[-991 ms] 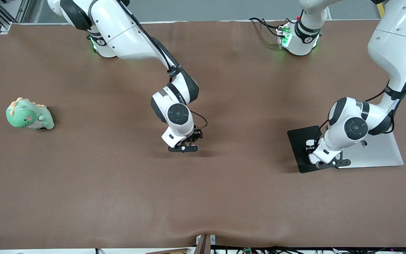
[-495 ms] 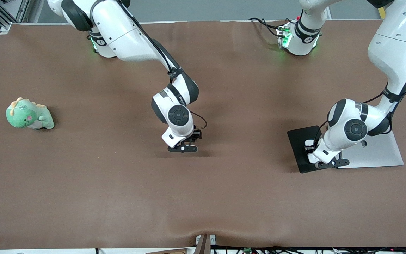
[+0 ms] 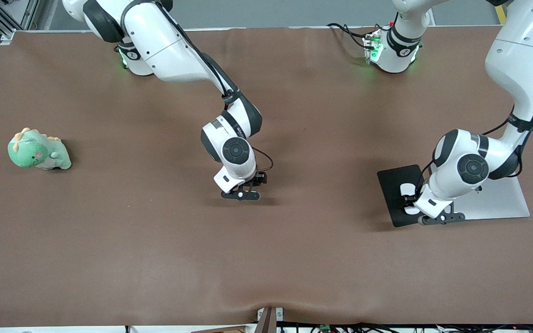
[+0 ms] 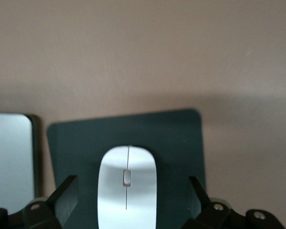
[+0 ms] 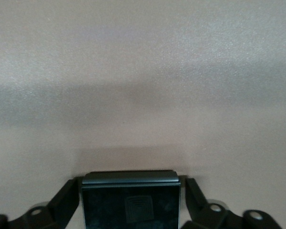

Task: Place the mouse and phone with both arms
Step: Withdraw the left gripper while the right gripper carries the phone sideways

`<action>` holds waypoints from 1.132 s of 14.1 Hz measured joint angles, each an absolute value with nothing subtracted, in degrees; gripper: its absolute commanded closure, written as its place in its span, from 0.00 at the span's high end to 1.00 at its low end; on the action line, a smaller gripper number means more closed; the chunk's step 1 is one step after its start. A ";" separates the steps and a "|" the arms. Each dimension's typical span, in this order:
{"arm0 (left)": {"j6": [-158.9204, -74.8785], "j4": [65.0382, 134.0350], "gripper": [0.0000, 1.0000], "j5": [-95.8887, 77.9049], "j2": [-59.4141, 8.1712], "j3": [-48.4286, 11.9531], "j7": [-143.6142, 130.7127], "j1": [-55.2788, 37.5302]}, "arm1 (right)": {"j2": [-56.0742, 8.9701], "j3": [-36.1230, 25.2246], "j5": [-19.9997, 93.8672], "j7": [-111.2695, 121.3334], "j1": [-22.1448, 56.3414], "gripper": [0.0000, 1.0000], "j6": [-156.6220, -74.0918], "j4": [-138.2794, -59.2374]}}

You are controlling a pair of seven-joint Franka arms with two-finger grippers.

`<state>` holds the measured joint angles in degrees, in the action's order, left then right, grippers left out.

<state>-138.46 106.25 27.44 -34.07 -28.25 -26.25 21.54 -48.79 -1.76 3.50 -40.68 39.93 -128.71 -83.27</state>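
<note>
We count two arms, one mouse (image 4: pixel 127 187), one phone (image 5: pixel 131 202), one black pad (image 3: pixel 398 194), one silver slab (image 3: pixel 498 201) and one green plush dinosaur (image 3: pixel 38 150), all at the brown table (image 3: pixel 155 249).

Taking the black pad as our landmark: the mouse lies on it, with dark pad surface showing around it in the left wrist view. The left gripper (image 4: pixel 128 198) is low over the pad with its fingers spread wide, one finger (image 4: pixel 64 191) on each side of the mouse and a clear gap between each and the white shell, so we see them apart from it.

The silver slab lies just beside the pad, toward the left arm's end of the table; whether the two touch we cannot tell.

The right gripper (image 5: pixel 131 202) is well away from the pad, over the middle of the table toward the right arm's end. Its fingers (image 5: pixel 66 193) are spread wide on both sides of the phone, not gripping it. Whether the phone rests on the table or is just above it we cannot tell.

The plush dinosaur sits much farther from the pad again, near the right arm's end of the table.
</note>
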 measured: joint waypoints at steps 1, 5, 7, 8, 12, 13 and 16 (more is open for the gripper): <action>-136.88 104.97 1.00 27.44 -32.75 -28.86 -26.25 21.55 | -48.73 -1.72 3.61 -40.92 39.94 0.08 -128.88 -83.25; -125.55 98.56 1.00 27.16 -26.99 -30.77 -26.28 21.62 | -48.42 -1.73 3.61 -43.63 39.97 0.00 -128.69 -83.47; -121.02 97.19 1.00 23.65 -23.24 -30.85 -26.28 21.85 | -48.12 -2.22 3.59 -44.38 39.91 0.00 -128.88 -83.25; -118.66 96.92 1.00 21.35 -20.95 -30.87 -25.99 21.93 | -47.42 -2.73 3.59 -44.39 39.66 0.00 -128.38 -82.95; -108.46 95.17 1.00 13.71 -11.85 -30.90 -21.88 22.05 | -39.83 -3.64 3.58 -41.69 33.20 0.00 -117.74 -82.04; -105.35 94.01 1.00 12.75 -10.31 -30.92 -21.24 22.06 | -38.06 -3.64 3.58 -39.76 30.88 0.00 -115.13 -82.05; -98.67 90.48 1.00 11.57 -7.58 -31.53 -19.36 22.00 | -35.20 -3.69 3.57 -32.38 23.52 0.00 -108.87 -82.19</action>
